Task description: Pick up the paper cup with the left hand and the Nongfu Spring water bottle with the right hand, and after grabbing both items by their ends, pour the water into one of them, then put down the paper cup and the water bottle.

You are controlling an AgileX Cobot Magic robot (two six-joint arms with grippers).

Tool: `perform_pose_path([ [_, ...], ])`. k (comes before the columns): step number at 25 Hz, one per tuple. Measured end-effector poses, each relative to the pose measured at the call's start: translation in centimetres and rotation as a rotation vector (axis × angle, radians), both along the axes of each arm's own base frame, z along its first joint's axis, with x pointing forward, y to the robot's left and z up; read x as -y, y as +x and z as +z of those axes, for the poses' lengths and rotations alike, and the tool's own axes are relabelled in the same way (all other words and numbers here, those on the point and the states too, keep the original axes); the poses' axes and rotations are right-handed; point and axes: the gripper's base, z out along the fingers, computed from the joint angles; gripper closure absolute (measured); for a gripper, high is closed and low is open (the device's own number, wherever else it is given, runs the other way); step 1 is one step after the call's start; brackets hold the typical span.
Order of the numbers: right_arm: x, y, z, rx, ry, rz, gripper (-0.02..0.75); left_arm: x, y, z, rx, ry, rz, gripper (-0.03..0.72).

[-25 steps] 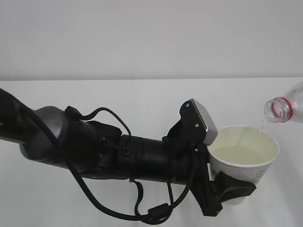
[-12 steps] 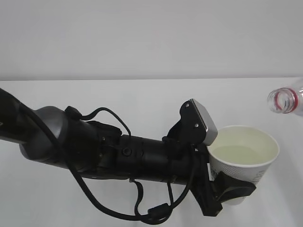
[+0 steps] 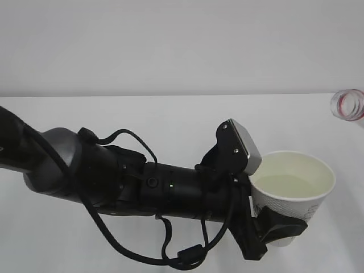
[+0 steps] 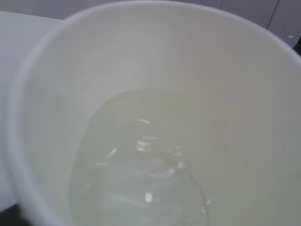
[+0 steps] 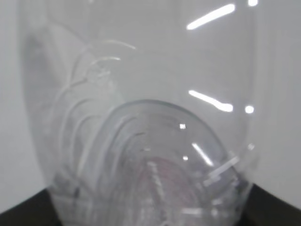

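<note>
Since the earlier frame the bottle [image 3: 350, 104], held by the right gripper, has drawn off to the right edge, so pouring looks done: water [image 4: 141, 179] sits in the cup [image 3: 296, 185] clamped by the left gripper [image 3: 273, 230], and only setting both down remains

**No readable text in any view**

Nothing legible is showing. In the exterior view, at lower right of the frame, the paper cup [image 3: 293, 190] is carrying a few small dark marks on its outer wall, too small and too hidden to read. At the upper right edge, the water bottle [image 3: 350, 104] is showing only its red neck ring, no lettering.
</note>
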Motion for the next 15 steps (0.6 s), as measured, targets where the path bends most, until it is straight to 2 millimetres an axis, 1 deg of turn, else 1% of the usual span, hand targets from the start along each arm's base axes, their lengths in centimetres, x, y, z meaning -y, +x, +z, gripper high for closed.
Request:
perform_pose_path([
  [3,0.01,0.00,0.00,-0.005,0.090,-0.008,0.300,0.00,0.00,0.00,0.000,0.000,0.000,0.181],
  [12,0.01,0.00,0.00,-0.014,0.251,-0.022,0.300,0.00,-0.01,0.00,0.001,0.001,-0.001,0.182],
  [15,0.01,0.00,0.02,-0.017,0.341,-0.030,0.300,0.00,-0.01,0.00,0.001,0.001,-0.001,0.182],
])
